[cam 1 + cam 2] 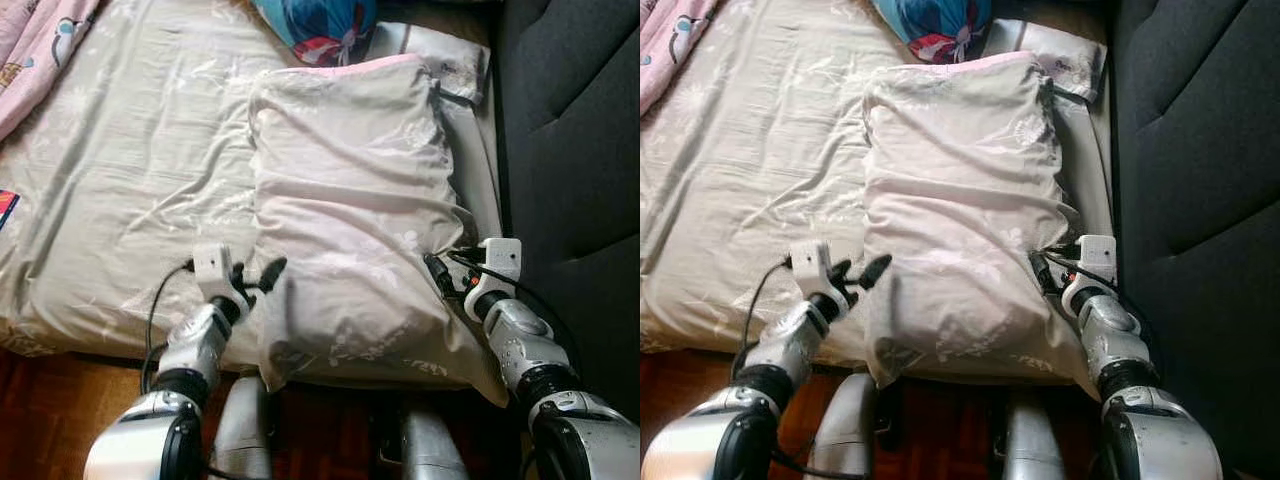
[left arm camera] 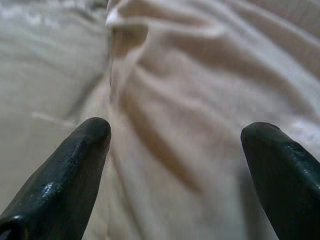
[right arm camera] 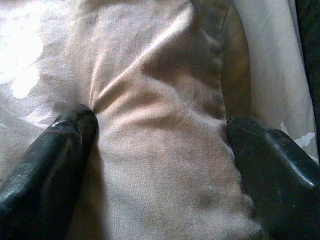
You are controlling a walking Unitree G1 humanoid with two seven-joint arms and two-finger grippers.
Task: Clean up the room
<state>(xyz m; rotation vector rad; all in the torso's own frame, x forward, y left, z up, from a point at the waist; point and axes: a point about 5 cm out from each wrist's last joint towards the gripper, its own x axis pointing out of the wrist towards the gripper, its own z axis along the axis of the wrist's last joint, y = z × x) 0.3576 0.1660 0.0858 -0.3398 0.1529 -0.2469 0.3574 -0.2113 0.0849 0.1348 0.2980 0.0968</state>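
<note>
A large beige pillow (image 1: 350,210) with a faint flower print lies lengthwise on the bed, its near end hanging over the mattress edge. My left gripper (image 1: 255,278) is open at the pillow's near left edge, its fingers (image 2: 75,170) wide apart just short of the cloth. Over at the near right edge, my right gripper (image 1: 440,275) is also open. In the right wrist view its fingertips (image 3: 60,150) press into the pillow fabric (image 3: 160,140), which bulges between them.
The pale sheet (image 1: 130,150) covers the mattress. A blue and red cushion (image 1: 318,25) and a second white pillow (image 1: 440,50) lie at the far end. A pink blanket (image 1: 35,35) is at far left. Dark upholstery (image 1: 575,130) rises along the right. Wooden floor (image 1: 60,400) runs below.
</note>
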